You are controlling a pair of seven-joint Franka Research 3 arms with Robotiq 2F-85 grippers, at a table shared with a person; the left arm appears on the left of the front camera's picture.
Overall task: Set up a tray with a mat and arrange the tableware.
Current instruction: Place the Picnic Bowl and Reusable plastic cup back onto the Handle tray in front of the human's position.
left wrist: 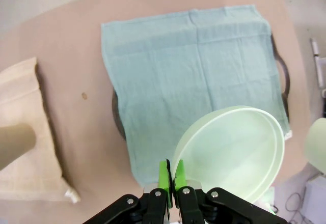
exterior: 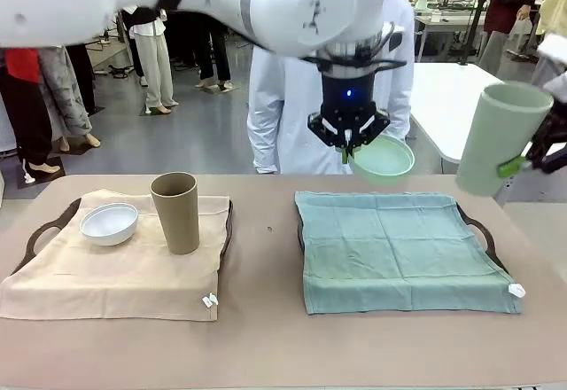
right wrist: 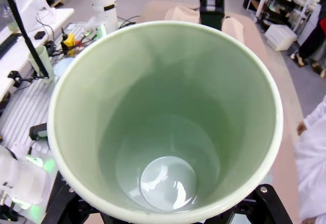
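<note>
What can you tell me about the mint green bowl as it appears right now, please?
The mint green bowl is a small, round, shallow dish, smooth and slightly glossy like plastic or glazed ceramic, and empty. The left gripper is shut on its rim, holding it in the air, tilted, above the far edge of the green mat. Nothing else touches it. The mat below it is bare.

A mint green bowl (exterior: 384, 158) and pale green cup (exterior: 500, 137) are showing above a plain teal mat (exterior: 399, 248), while at nine o'clock a white bowl (exterior: 109, 222) and brown cup (exterior: 176, 212) are sitting on a plain beige mat (exterior: 106, 275).
</note>
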